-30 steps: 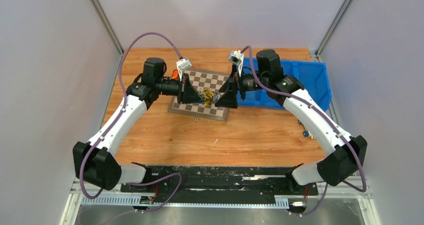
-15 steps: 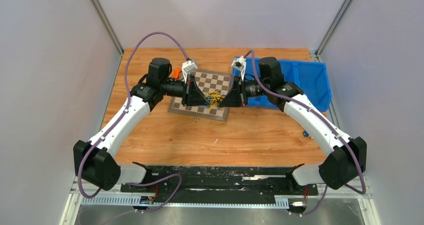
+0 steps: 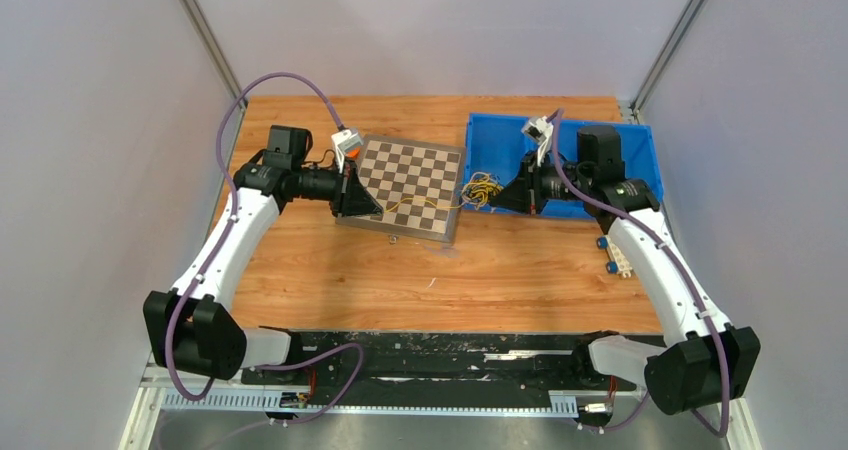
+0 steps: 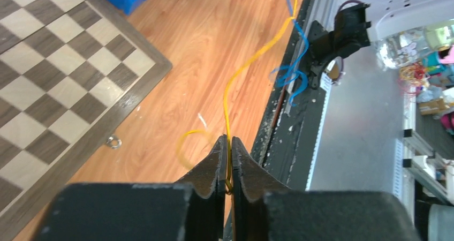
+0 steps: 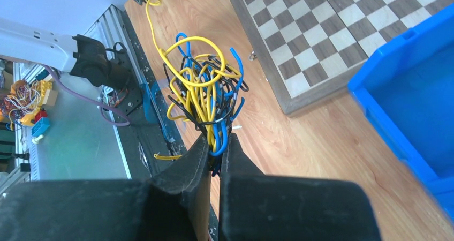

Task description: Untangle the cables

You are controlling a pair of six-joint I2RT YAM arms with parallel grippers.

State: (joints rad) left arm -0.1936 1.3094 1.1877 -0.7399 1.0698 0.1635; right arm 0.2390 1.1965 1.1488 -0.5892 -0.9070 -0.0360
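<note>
The cables are a tangle (image 3: pixel 482 190) of thin yellow, blue and black wires held in the air beyond the chessboard's right edge, in front of the blue bin. My right gripper (image 3: pixel 500 198) is shut on this tangle (image 5: pixel 203 85), with the wires bunched between the jaws of the right gripper (image 5: pixel 215 139). One yellow cable (image 3: pixel 425 205) runs taut from the tangle leftward over the chessboard. My left gripper (image 3: pixel 378 210) is shut on its end. In the left wrist view the yellow cable (image 4: pixel 243 69) rises from the closed left gripper (image 4: pixel 228 140).
A chessboard (image 3: pixel 410 175) lies mid-table with a small metal ring (image 3: pixel 393 238) at its near edge. A blue bin (image 3: pixel 500 145) stands at the back right under the right arm. A small white and blue piece (image 3: pixel 612 260) lies on the wood near the right arm.
The two grippers met over the chessboard and have since pulled apart: the left went left, the right went right with the tangle, drawing out one yellow cable between them.
</note>
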